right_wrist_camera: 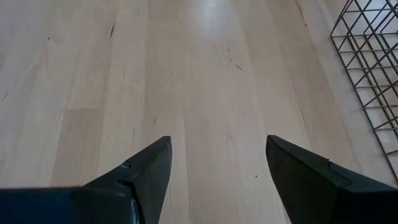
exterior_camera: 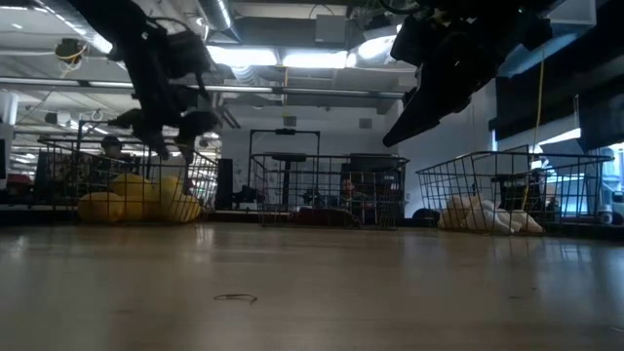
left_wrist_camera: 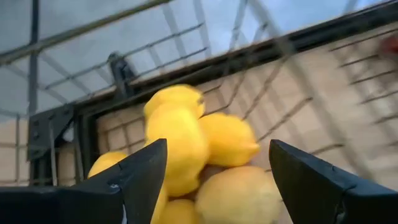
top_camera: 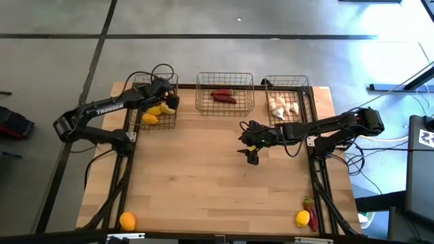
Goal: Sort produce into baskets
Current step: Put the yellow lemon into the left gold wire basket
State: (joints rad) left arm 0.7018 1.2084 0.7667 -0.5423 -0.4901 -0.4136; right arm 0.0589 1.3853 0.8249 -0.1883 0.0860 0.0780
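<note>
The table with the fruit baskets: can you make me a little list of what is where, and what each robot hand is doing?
left basket: lemons inside
middle basket: red chili peppers
right basket: garlic bulbs
left gripper: open, over the lemon basket, holding nothing
right gripper: open and empty, over bare table
loose near front edge: one lemon at left, one lemon at right beside a chili
</note>
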